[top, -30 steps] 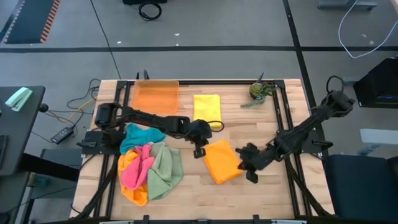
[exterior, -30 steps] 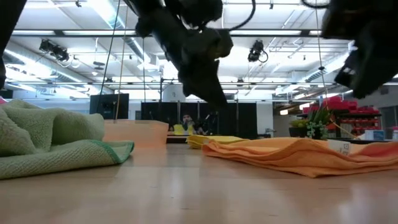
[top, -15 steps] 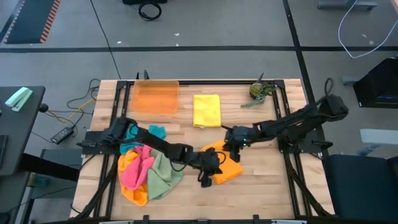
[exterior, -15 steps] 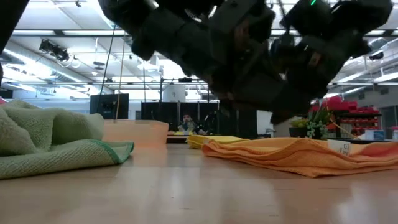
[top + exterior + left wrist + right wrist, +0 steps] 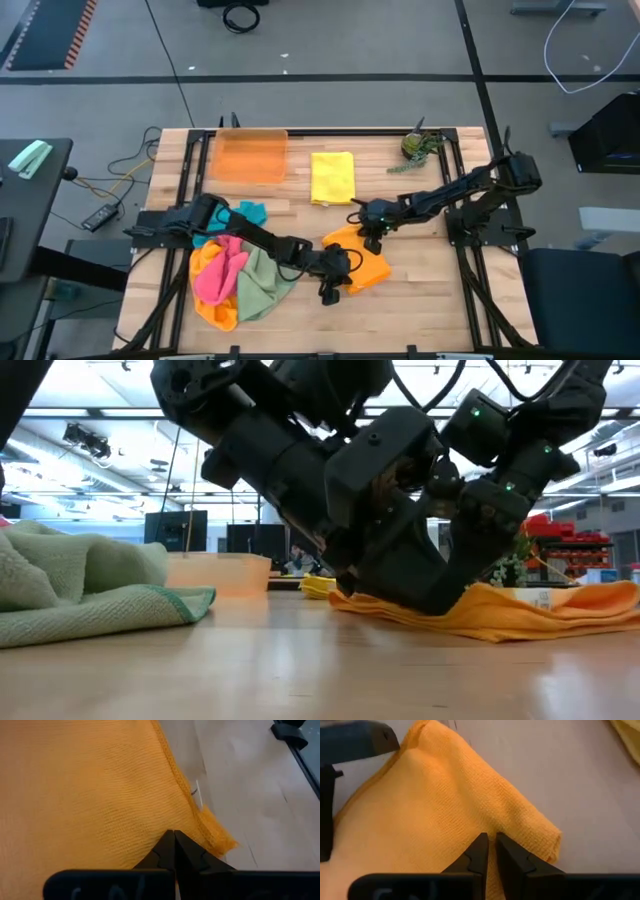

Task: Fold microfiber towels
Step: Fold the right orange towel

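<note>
In hand: my left tool (image 5: 330, 283) is pinched tight on the near corner of the orange towel (image 5: 362, 262), close to its white tag (image 5: 198, 794); my right tool (image 5: 368, 232) sits at the towel's far edge, its tips nearly together on a fold of the cloth (image 5: 470, 815).
Where it lies: mid-bench (image 5: 420, 300), partly doubled over, edges not yet squared.
Left to do: the heap beside it on my left side, pink towel (image 5: 217, 271), green towel (image 5: 262, 280) and a second orange towel (image 5: 208, 306) under them, is all crumpled; the teal towel (image 5: 242, 213) behind them too.
Done: one yellow towel (image 5: 332, 177) lies folded flat toward the far edge, next to the orange tray (image 5: 250, 155).
Judgement: early; one of six finished, this one midway.
</note>
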Motion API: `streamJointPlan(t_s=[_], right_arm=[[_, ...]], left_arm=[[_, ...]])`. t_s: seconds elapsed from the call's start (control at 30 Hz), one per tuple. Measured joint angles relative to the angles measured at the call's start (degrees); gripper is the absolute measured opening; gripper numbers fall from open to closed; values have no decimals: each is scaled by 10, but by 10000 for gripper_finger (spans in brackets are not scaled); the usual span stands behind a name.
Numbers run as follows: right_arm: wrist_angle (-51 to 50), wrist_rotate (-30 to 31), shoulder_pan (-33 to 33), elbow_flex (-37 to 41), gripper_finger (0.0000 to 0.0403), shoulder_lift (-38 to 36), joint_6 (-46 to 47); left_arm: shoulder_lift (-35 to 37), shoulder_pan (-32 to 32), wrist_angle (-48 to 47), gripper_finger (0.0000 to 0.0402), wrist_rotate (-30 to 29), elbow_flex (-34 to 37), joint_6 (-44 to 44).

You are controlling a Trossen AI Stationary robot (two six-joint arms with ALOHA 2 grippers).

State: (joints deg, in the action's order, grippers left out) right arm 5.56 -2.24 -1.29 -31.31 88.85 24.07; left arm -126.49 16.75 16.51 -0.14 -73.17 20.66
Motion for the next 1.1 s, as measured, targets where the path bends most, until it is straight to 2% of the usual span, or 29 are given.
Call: streamJointPlan(t_s=[0.17,0.27,0.4,0.5,0.67,0.77,0.9,1.0,1.1], right_arm=[[-21,-2,6,0,44,-48,-4],[-52,-6,14,0,44,-97,-3],[-81,-2,25,0,51,-138,27],[-76,0,32,0,78,-133,37],[-55,0,38,0,153,-90,60],[-57,1,38,0,200,-63,63],[-44,0,37,0,250,-41,68],[-26,0,37,0,271,-32,68],[-14,0,37,0,279,-20,66]], left_arm=[[0,-2,-17,19,26,-1,2],[22,-6,-84,13,55,-1,-4],[64,-7,-191,6,59,1,-27],[100,-6,-250,21,61,3,-37],[176,-1,-309,69,59,1,-27],[206,8,-326,108,13,8,54],[212,32,-282,167,-48,48,243],[200,49,-161,210,-53,103,378],[187,60,-59,243,-86,156,478]])
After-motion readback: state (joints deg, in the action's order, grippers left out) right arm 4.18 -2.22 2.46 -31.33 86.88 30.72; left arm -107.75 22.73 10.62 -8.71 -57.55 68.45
